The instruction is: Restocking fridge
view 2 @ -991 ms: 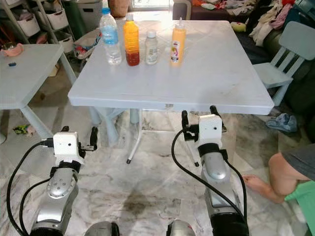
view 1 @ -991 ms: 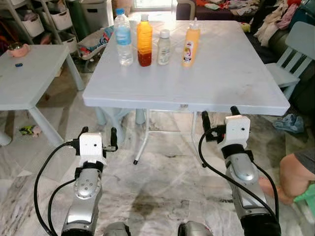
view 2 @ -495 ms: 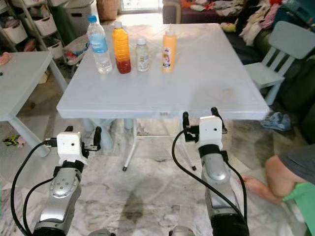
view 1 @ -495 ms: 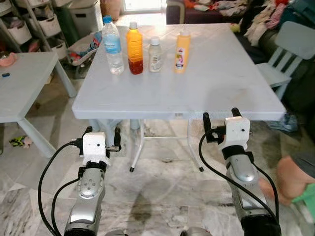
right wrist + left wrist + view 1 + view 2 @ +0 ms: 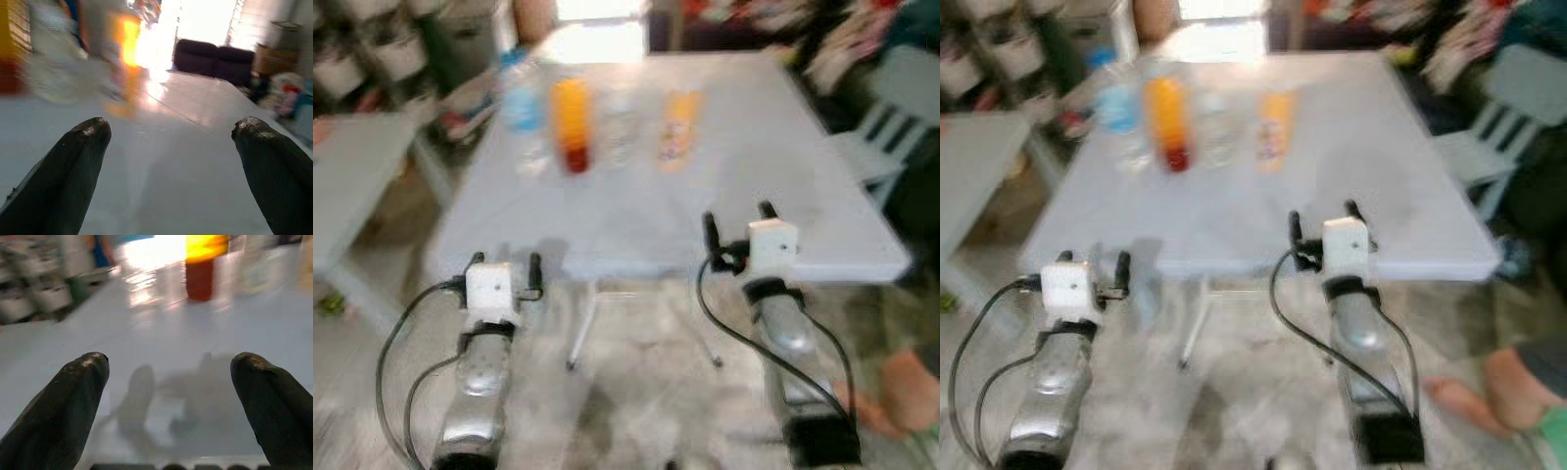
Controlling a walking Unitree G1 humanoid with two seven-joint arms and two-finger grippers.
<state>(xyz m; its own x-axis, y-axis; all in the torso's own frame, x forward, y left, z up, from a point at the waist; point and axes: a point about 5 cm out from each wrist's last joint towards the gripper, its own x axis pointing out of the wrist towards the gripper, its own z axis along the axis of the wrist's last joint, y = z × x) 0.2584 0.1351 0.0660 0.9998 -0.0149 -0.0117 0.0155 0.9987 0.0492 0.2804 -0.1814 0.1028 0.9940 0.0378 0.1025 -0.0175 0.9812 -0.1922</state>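
Both claws are released, fingers spread with nothing between them. Left gripper (image 5: 504, 264) hovers at the near edge of the white table (image 5: 783, 166), toward its left corner; right gripper (image 5: 736, 222) is raised over the near edge, right of the middle. All views are blurred. Four bottles stand in a row toward the table's far left corner: a clear water bottle (image 5: 521, 103), an orange-and-red juice bottle (image 5: 572, 122), a small pale bottle (image 5: 620, 122), and an orange squeeze bottle (image 5: 676, 129). Left wrist view looks across the tabletop to the juice bottle's red base. A person's bare leg (image 5: 1518, 377) shows at the lower right, on the floor.
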